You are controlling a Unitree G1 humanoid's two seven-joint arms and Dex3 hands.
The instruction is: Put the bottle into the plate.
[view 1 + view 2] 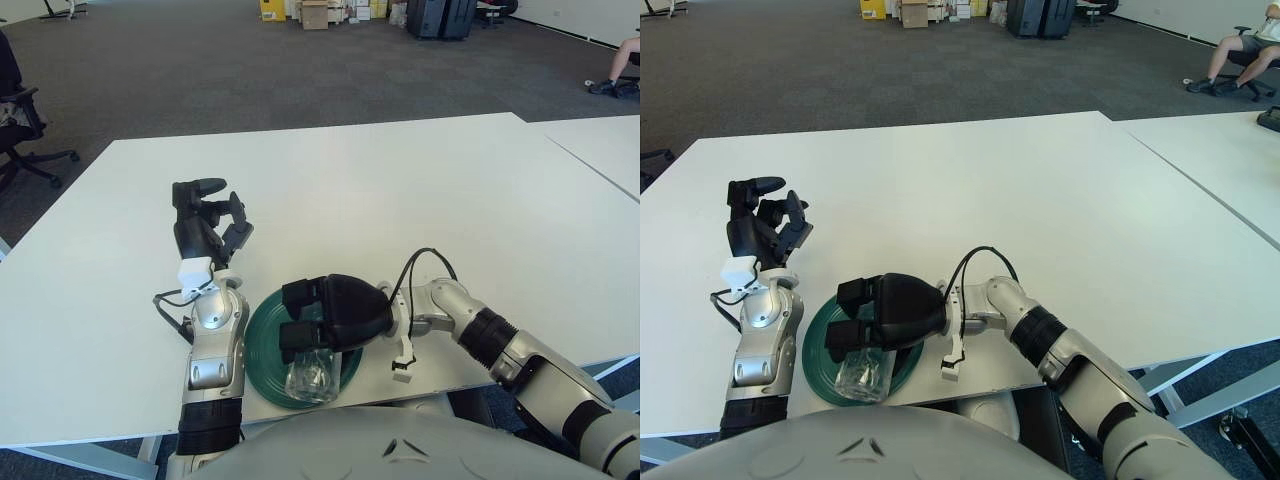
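A white table [400, 190] stands in an open office with dark grey carpet, boxes [312, 12] along the far wall and a second white table [600, 140] at right. Near the table's front edge lies a green plate [262, 345]. Over it, the right hand [325, 318] curls its fingers around a clear bottle [312, 376], which sits just under the hand at the plate's front rim. The left hand [205, 225], fingers loosely spread and holding nothing, shows just left of the plate.
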